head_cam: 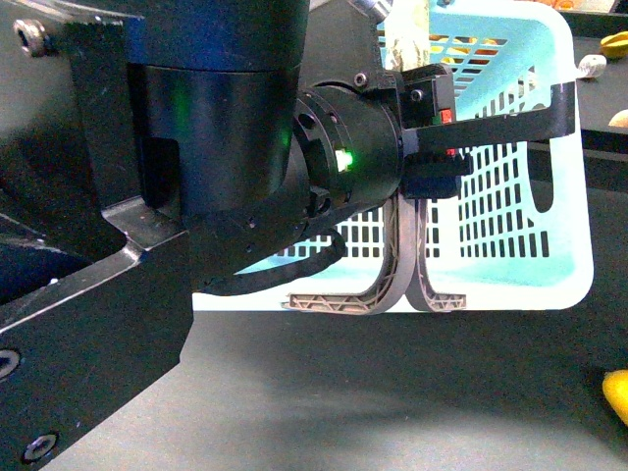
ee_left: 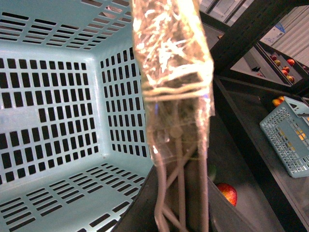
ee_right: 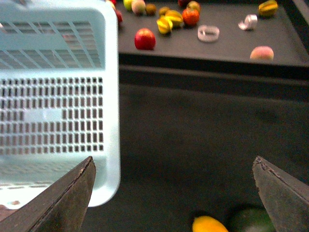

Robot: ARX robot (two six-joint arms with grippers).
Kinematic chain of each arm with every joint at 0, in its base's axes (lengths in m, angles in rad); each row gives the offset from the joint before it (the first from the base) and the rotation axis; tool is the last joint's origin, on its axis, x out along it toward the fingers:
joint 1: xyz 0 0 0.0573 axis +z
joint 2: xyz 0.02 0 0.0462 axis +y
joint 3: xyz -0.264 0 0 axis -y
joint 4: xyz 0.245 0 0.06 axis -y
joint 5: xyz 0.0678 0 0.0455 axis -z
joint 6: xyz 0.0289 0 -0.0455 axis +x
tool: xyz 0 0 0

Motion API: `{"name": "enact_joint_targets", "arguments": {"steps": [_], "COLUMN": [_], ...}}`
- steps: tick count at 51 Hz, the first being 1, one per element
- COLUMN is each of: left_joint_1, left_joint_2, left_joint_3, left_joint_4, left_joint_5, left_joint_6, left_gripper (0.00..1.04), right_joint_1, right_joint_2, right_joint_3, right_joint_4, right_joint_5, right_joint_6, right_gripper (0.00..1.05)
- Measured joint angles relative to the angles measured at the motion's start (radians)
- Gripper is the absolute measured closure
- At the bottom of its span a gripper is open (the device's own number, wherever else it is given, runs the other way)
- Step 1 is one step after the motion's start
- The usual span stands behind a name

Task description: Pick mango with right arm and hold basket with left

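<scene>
Front view gives us one bulky left arm (head_cam: 196, 128), the largest thing in frame. Its left gripper (head_cam: 412, 265) has two latticed fingers (head_cam: 334, 300) pressed together, gripping the one basket (head_cam: 510, 196) at its taped handle (ee_left: 169, 53). We see our right gripper (ee_right: 174, 164) spread wide, holding nothing. One mango (head_cam: 616, 394) lies on the table (head_cam: 392, 392), well apart from the basket.

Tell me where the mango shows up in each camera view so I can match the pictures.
Front view: the mango is cut off at the right edge, low in the picture, right of the basket.
Left wrist view: the mango shows its red side, low in the picture, right of the basket.
Right wrist view: the mango is at the picture's lower edge, beside a dark green fruit.
Shared landmark: the light-blue basket, in all three views.
</scene>
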Motion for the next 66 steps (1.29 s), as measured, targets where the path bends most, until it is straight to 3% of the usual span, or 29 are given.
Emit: {"name": "enact_joint_targets", "arguments": {"steps": [5, 17, 43, 66], "left_joint_1": [0.000, 0.000, 0.000, 0.000], "left_joint_2": [0.000, 0.000, 0.000, 0.000], "left_joint_3": [0.000, 0.000, 0.000, 0.000], "left_joint_4": [0.000, 0.000, 0.000, 0.000], "left_joint_5": [0.001, 0.001, 0.001, 0.001], "left_joint_6": [0.000, 0.000, 0.000, 0.000], "left_gripper": [0.99, 0.99, 0.99, 0.99], "right_joint_1": [-0.040, -0.106, -0.203, -0.234], "right_joint_2": [0.291, 0.754, 1.266, 1.456], "right_joint_3": [0.052, 0.147, 0.341, 0.498], "right_joint_4": [0.125, 0.208, 0.262, 0.234], "right_joint_5": [-0.010, -0.052, -0.024, 0.021], "right_joint_6": [-0.091, -0.260, -0.461, -0.486], "right_gripper": [0.08, 0.08, 0.08, 0.08]}}
